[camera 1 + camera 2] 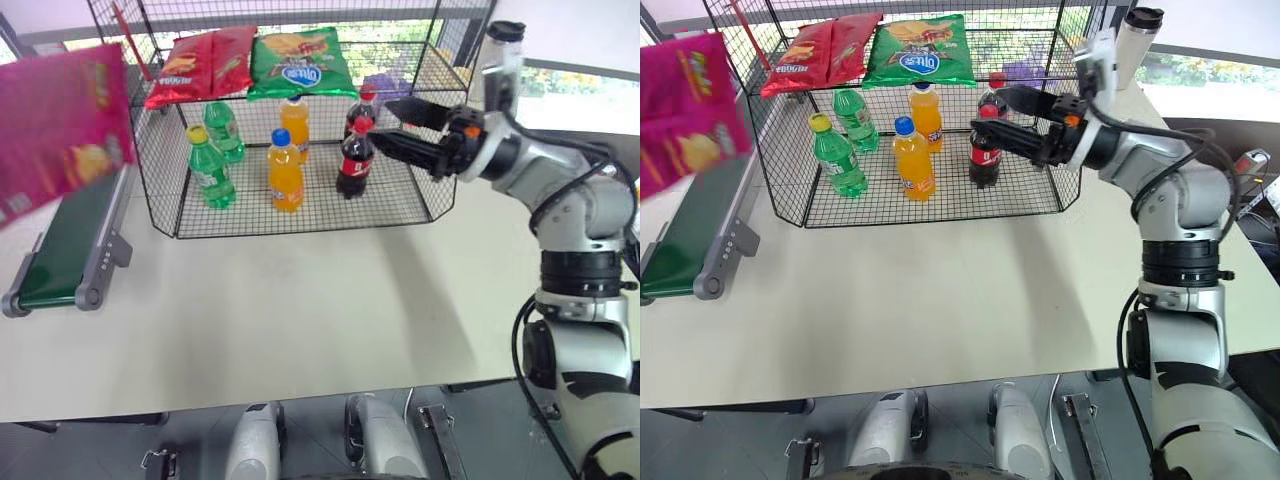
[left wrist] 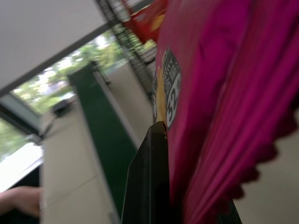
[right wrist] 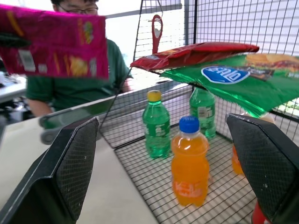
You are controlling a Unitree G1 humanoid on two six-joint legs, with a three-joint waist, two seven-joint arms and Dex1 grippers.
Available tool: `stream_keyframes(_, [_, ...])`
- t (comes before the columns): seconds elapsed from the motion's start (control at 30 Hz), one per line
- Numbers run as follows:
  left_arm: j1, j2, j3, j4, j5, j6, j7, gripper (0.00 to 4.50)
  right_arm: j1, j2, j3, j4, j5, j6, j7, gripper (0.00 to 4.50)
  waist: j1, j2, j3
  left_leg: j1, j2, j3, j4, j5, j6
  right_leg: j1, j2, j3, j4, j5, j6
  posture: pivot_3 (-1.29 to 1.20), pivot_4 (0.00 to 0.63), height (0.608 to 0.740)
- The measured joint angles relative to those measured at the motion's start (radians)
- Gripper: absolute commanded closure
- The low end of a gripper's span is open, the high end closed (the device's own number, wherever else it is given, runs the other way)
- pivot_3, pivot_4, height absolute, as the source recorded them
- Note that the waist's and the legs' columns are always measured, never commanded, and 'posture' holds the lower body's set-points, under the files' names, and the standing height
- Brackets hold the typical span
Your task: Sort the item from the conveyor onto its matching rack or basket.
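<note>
pale and bare across its near half, your surface (image 1: 300, 320) carries the black wire rack (image 1: 300, 215) at its far side, and everything else sits relative to that rack. your pink chip bag (image 1: 60, 125) hangs in the air off the rack's left end, above the green conveyor (image 1: 70, 250), clear of both. your left hand (image 2: 154, 186) is clamped shut on the bag's left edge; the wrist view shows a black finger (image 2: 147, 177) pressed against the magenta foil, with the conveyor running away behind it.

on the rack's upper shelf lie two red chip bags (image 1: 200, 62) at the left and a green chip bag (image 1: 300, 62) just beside them on the right. on the rack's lower mesh floor stand two green bottles (image 1: 210, 170) toward the left, two orange bottles (image 1: 285, 170) in the middle, and two dark cola bottles (image 1: 355, 160) with red caps toward the right.

your right hand (image 1: 405, 128) hovers at the rack's right front, level and pointing left across it, jaws spread wide with nothing between them. its fingers sit close beside the cola bottles, and you cannot tell whether they touch. from its wrist view you look between the two fingers (image 3: 70, 168) at the orange and green bottles, with the pink bag up beyond the rack's far end and a person in a green shirt (image 3: 70, 79) behind it. a white tumbler with a dark lid (image 1: 1137, 35) stands past the rack's right end.
</note>
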Motion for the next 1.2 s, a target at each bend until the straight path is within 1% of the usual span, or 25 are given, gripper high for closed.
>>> stream_keyframes(0.07, [-0.069, 0.012, -0.006, -0.014, -0.108, 0.054, -0.004, 4.47, -0.001, -0.004, 0.000, 0.019, 0.007, 0.007, 0.029, 0.00, -0.002, 0.000, 0.000, 0.000, 0.000, 0.000, 0.001, 0.000, 0.000, 0.000, 0.000, 0.000, 0.000, 0.000, 0.000, 0.00, 0.150, 0.740])
stream_keyframes(0.13, [-0.136, 0.018, -0.034, -0.011, -0.186, 0.071, 0.014, 4.47, -0.007, -0.007, 0.004, 0.030, 0.012, 0.016, 0.054, 0.00, -0.003, 0.000, 0.000, 0.000, 0.000, 0.000, 0.000, 0.000, 0.000, 0.000, 0.000, 0.000, 0.001, 0.001, 0.001, 0.00, 0.150, 0.740])
stream_keyframes(0.17, [-0.190, 0.019, -0.078, -0.002, -0.234, 0.071, 0.032, 4.47, -0.009, -0.011, 0.005, 0.031, 0.018, 0.024, 0.071, 0.00, -0.002, 0.000, 0.000, 0.000, 0.000, -0.001, 0.001, 0.000, 0.000, 0.000, 0.000, 0.000, 0.002, 0.002, 0.004, 0.00, 0.150, 0.740])
stream_keyframes(0.27, [-0.319, 0.018, -0.221, 0.032, -0.360, 0.056, 0.082, 4.47, -0.012, -0.007, 0.015, 0.030, 0.030, 0.030, 0.114, 0.00, -0.002, 0.000, 0.000, 0.000, -0.001, -0.001, 0.001, 0.000, 0.000, 0.001, 0.001, 0.001, 0.001, 0.003, 0.004, 0.00, 0.150, 0.740])
stream_keyframes(0.37, [-0.410, 0.011, -0.360, 0.071, -0.434, 0.010, 0.111, 4.47, -0.020, 0.003, 0.014, 0.035, 0.039, 0.029, 0.129, 0.00, -0.001, 0.000, 0.000, 0.000, -0.001, -0.001, 0.001, 0.000, 0.000, 0.001, 0.001, 0.000, 0.001, 0.003, 0.004, 0.00, 0.150, 0.740])
stream_keyframes(0.43, [-0.466, 0.002, -0.454, 0.095, -0.465, -0.034, 0.122, 4.47, -0.033, 0.017, 0.016, 0.035, 0.040, 0.026, 0.140, 0.00, -0.001, 0.000, 0.000, 0.000, -0.001, -0.001, 0.001, 0.000, 0.000, 0.001, 0.001, 0.001, 0.002, 0.003, 0.005, 0.00, 0.150, 0.740])
stream_keyframes(0.6, [-0.589, -0.063, -0.674, 0.157, -0.480, -0.143, 0.130, 4.47, -0.058, 0.046, 0.025, 0.028, 0.058, 0.034, 0.172, 0.00, 0.000, 0.000, 0.000, 0.000, -0.001, -0.001, 0.002, 0.000, 0.000, 0.001, 0.001, 0.000, 0.002, 0.003, 0.005, 0.00, 0.150, 0.740])
stream_keyframes(0.7, [-0.631, -0.096, -0.763, 0.186, -0.475, -0.198, 0.126, 4.47, -0.059, 0.066, 0.027, -0.001, 0.094, 0.068, 0.185, 0.00, 0.000, 0.000, 0.000, 0.000, -0.001, -0.001, 0.002, 0.000, 0.000, 0.001, 0.001, 0.001, 0.002, 0.003, 0.005, 0.00, 0.150, 0.740])
stream_keyframes(0.87, [-0.672, -0.149, -0.847, 0.221, -0.464, -0.255, 0.124, 4.47, -0.059, 0.107, 0.036, -0.069, 0.138, 0.106, 0.183, 0.00, 0.000, 0.000, 0.000, 0.000, -0.001, -0.001, 0.002, 0.000, 0.000, 0.001, 0.001, 0.001, 0.002, 0.003, 0.005, 0.00, 0.150, 0.740])
stream_keyframes(0.97, [-0.672, -0.157, -0.884, 0.234, -0.445, -0.285, 0.119, 4.50, -0.059, 0.126, 0.034, -0.081, 0.164, 0.122, 0.171, 0.87, 0.000, 0.000, 0.000, 0.000, -0.001, -0.001, 0.002, 0.000, 0.000, 0.001, 0.001, 0.000, 0.002, 0.003, 0.005, 0.00, 0.150, 0.740])
stream_keyframes(1.03, [-0.671, -0.158, -0.898, 0.245, -0.439, -0.297, 0.105, 4.50, -0.059, 0.136, 0.035, -0.090, 0.178, 0.135, 0.165, 1.82, 0.000, 0.000, 0.000, 0.000, -0.001, -0.001, 0.002, 0.000, 0.000, 0.001, 0.001, 0.001, 0.002, 0.003, 0.005, 0.00, 0.150, 0.740])
stream_keyframes(1.07, [-0.668, -0.157, -0.900, 0.249, -0.434, -0.306, 0.098, 4.50, -0.059, 0.136, 0.035, -0.094, 0.182, 0.138, 0.162, 2.39, 0.001, 0.000, 0.000, 0.000, -0.001, -0.001, 0.002, 0.000, 0.000, 0.001, 0.001, 0.000, 0.002, 0.003, 0.005, 0.00, 0.150, 0.740])
stream_keyframes(1.2, [-0.654, -0.148, -0.903, 0.258, -0.420, -0.325, 0.073, 4.50, -0.046, 0.137, 0.036, -0.123, 0.195, 0.148, 0.155, 4.41, 0.001, 0.000, 0.000, 0.000, -0.001, -0.001, 0.002, 0.000, 0.000, 0.001, 0.001, 0.000, 0.002, 0.003, 0.005, 0.00, 0.150, 0.740])
